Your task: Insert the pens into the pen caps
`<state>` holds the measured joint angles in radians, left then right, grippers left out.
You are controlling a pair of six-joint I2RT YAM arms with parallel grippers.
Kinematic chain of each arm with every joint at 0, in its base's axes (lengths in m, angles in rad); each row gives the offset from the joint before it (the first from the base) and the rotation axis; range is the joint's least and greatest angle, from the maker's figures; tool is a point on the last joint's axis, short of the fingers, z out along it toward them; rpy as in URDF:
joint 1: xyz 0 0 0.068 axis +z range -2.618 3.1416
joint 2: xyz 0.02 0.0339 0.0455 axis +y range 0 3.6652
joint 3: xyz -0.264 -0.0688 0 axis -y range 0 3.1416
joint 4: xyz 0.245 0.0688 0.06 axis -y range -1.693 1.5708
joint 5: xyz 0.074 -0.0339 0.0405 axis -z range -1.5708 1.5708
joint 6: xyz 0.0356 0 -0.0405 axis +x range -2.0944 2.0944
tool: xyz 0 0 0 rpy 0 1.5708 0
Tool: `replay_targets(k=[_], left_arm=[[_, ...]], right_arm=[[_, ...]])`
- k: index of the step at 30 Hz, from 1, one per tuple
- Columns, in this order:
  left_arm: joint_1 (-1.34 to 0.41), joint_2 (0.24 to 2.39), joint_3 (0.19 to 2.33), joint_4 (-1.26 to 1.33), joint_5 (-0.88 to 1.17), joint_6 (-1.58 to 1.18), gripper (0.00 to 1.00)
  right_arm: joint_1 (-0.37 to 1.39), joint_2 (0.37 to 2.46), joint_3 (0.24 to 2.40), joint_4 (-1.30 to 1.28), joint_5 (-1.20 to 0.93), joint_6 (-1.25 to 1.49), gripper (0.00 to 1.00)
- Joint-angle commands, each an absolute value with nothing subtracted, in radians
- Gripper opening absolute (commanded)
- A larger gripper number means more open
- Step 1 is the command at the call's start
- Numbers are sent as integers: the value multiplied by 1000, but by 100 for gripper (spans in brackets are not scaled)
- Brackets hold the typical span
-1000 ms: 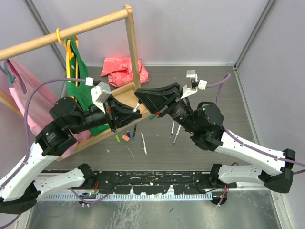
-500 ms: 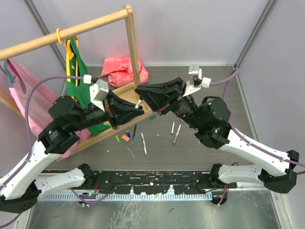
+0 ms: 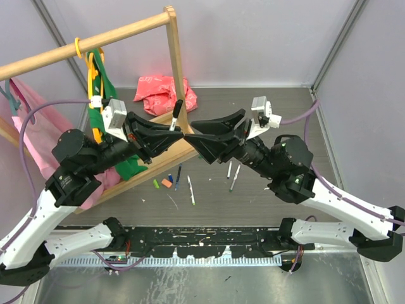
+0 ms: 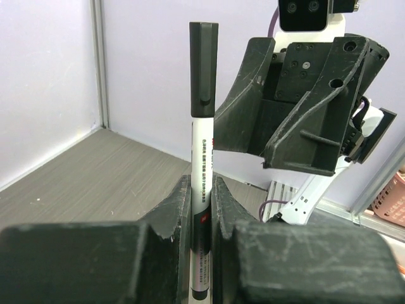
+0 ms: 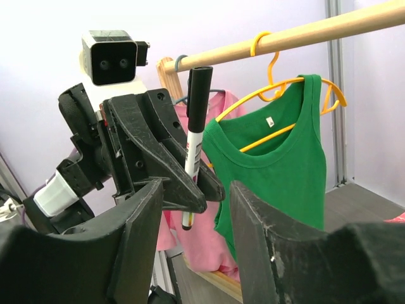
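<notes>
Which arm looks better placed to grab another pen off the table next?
Probably right: the right end effector is open and empty, two loose pens lie near it; the left end effector is shut on the capped pen.

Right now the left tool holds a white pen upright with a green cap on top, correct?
Not quite: the cap is black, not green, as the left wrist view shows. The left tool does hold the white pen upright.

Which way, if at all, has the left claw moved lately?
Yes: the left gripper, clamping the pen, shifted up-left in the top view, toward the wooden post.
</notes>
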<state>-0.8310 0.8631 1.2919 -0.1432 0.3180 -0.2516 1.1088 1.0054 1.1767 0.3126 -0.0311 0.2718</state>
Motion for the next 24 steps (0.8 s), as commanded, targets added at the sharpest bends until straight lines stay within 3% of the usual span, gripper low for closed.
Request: replay_targets(k=[1, 4, 12, 24], left_arm=[[-828, 840, 1295, -45, 339, -270, 0], [-828, 841, 1286, -22, 399, -289, 0], [-828, 872, 1271, 26, 527, -345, 0], [-829, 912, 1282, 34, 632, -370, 0]], right_arm=[[1111, 946, 1173, 353, -10, 243, 52], [1111, 940, 1182, 348, -3, 234, 52], [1109, 968, 1249, 332, -56, 217, 66], [1109, 1000, 1311, 359, -68, 199, 67]])
